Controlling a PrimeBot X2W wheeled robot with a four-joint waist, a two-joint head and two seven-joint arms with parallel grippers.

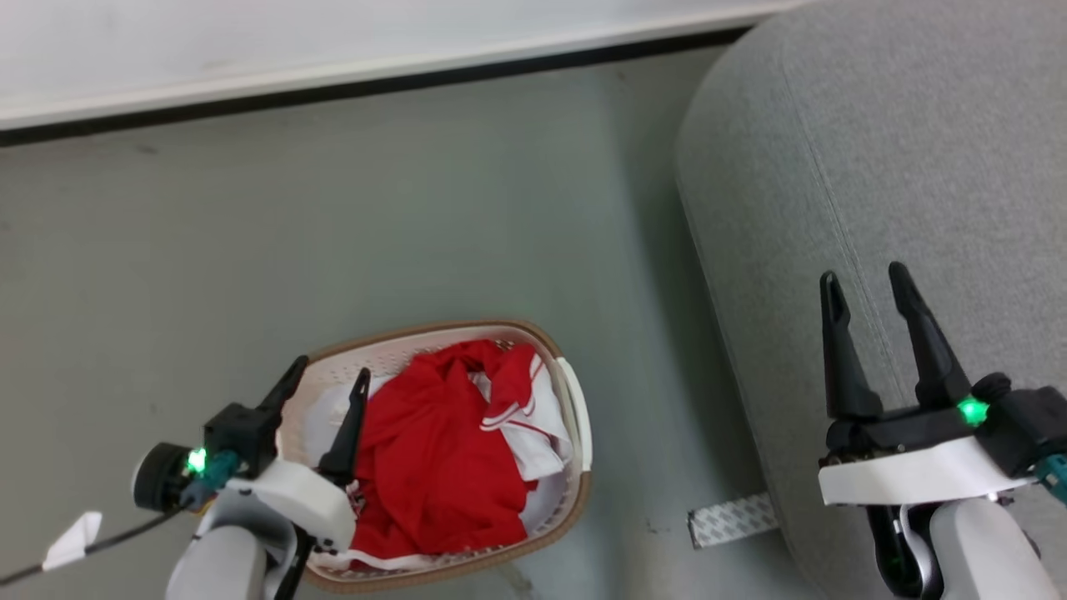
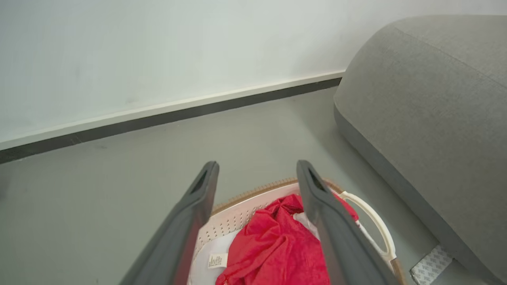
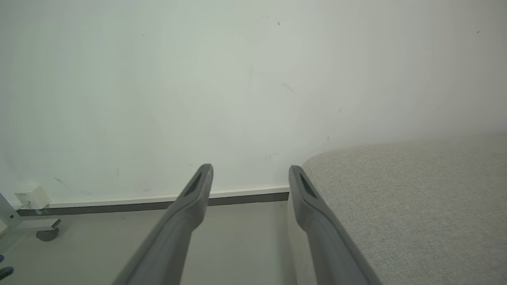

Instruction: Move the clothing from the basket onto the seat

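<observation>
Lying crumpled inside a cream-white oval perforated plastic basket [image 1: 392,357] with a brown rim, on the grey floor [image 1: 417,208]: a bright red soft fabric garment [image 1: 442,450] with white panels and striped trim. Hovering over the basket's left part — left pincer [image 1: 332,367], long dark fingers [image 1: 348,425] spread apart, gripping nothing. Poised above a large light grey upholstered sofa seat [image 1: 917,167] — right pincer [image 1: 863,275], fingers likewise apart, empty.

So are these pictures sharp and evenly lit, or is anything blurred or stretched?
Head view: soft, even light, sharp; the seat throws a faint shadow on the floor. Left wrist view: the left gripper looms large, stretched by the wide lens; the clothing looks crisp. Right wrist view: the wall looks pale and washed out.
</observation>
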